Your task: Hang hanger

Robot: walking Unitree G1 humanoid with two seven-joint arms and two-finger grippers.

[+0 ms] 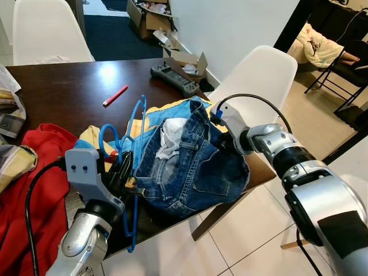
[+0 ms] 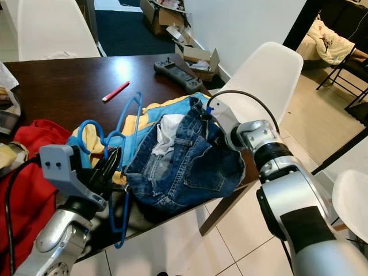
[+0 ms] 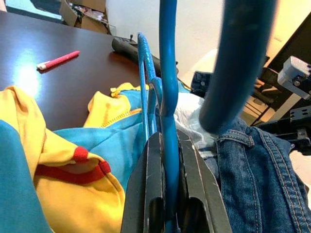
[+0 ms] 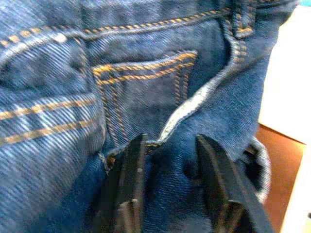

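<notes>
A blue plastic hanger (image 1: pixel 138 115) stands on edge over a pile of clothes at the near edge of the dark table (image 1: pixel 57 86). My left gripper (image 1: pixel 123 167) is shut on its neck, and the left wrist view shows the hanger (image 3: pixel 167 97) clamped between the fingers (image 3: pixel 146 194). To the right of the hanger lie blue jeans (image 1: pixel 190 167), hanging over the table edge. My right gripper (image 4: pixel 170 143) presses into the jeans at the front pocket from the right. Its fingers (image 4: pixel 129 179) are apart with a fold of denim (image 4: pixel 146 87) between them.
A yellow and light-blue garment (image 1: pixel 155 118) lies under the hanger, a red one (image 1: pixel 34 172) to the left. A red pen (image 1: pixel 115 95) and a black controller (image 1: pixel 174 79) lie farther back. A white chair (image 1: pixel 259 75) stands at the table's right side.
</notes>
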